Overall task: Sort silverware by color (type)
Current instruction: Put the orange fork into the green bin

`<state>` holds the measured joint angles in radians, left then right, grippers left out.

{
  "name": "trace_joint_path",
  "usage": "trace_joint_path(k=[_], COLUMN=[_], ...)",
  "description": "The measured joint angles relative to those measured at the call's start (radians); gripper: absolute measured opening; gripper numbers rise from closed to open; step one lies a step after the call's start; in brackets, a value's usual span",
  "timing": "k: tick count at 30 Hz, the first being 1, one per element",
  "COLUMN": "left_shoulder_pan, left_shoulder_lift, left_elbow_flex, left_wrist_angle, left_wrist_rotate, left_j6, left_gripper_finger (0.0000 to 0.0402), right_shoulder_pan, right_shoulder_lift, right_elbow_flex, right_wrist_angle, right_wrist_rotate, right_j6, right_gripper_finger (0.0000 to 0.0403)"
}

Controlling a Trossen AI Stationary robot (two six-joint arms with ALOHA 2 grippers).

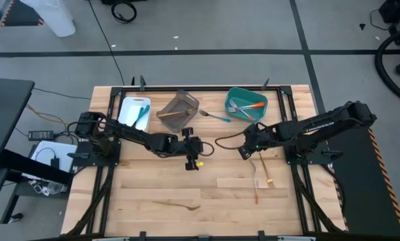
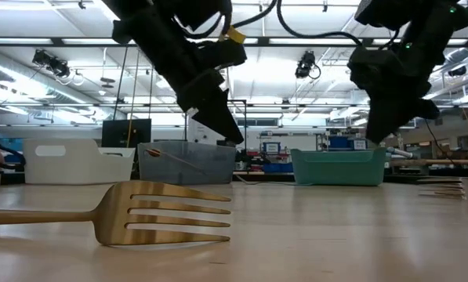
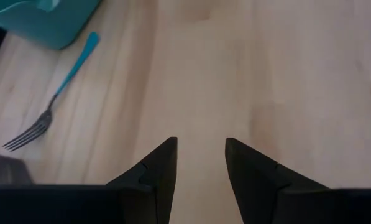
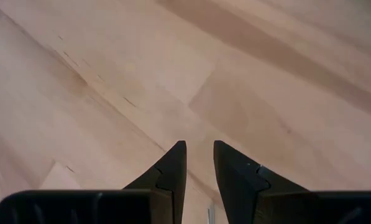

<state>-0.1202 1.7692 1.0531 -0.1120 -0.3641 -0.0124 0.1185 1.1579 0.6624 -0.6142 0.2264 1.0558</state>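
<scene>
On the wooden counter (image 1: 153,184), going left to right: a white bin (image 1: 134,112) with blue-handled utensils (image 1: 142,115), a grey-brown bin (image 1: 179,109) with a gold utensil (image 1: 167,113), a blue-handled fork (image 1: 215,116) lying loose between that bin and a teal bin (image 1: 246,104) holding orange-handled forks (image 1: 245,106). Nearer the front lie a gold fork (image 1: 176,204), then an orange-handled utensil (image 1: 256,182) beside a tan one (image 1: 267,173). The left gripper (image 1: 192,161) hovers mid-counter, jaws apart and empty; the right gripper (image 1: 244,151) hangs just above those two utensils, jaws narrowly parted, holding nothing
</scene>
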Motion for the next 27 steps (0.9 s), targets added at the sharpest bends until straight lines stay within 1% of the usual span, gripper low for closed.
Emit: trace_joint_path(k=[8, 15, 21, 27], left_shoulder_pan=[0.059, 0.093, 0.121, 0.152], left_shoulder_lift=[0.000, 0.000, 0.001, 0.001], left_elbow_flex=[0.000, 0.000, 0.000, 0.000], left_wrist_angle=[0.004, 0.020, 0.046, 0.053], left_wrist_rotate=[0.000, 0.000, 0.000, 0.001], left_j6=[0.004, 0.104, 0.136, 0.169], left_gripper_finger=[0.0144, 0.0144, 0.0144, 0.0144], right_shoulder_pan=[0.089, 0.178, 0.254, 0.317], right_shoulder_lift=[0.090, 0.135, 0.169, 0.202], right_elbow_flex=[0.007, 0.039, 0.039, 0.082], right_wrist_angle=[-0.012, -0.023, -0.029, -0.055], right_wrist_rotate=[0.000, -0.012, -0.018, 0.025], right_j6=[0.148, 0.294, 0.442, 0.532], right_gripper_finger=[0.0092, 0.0092, 0.0092, 0.0092])
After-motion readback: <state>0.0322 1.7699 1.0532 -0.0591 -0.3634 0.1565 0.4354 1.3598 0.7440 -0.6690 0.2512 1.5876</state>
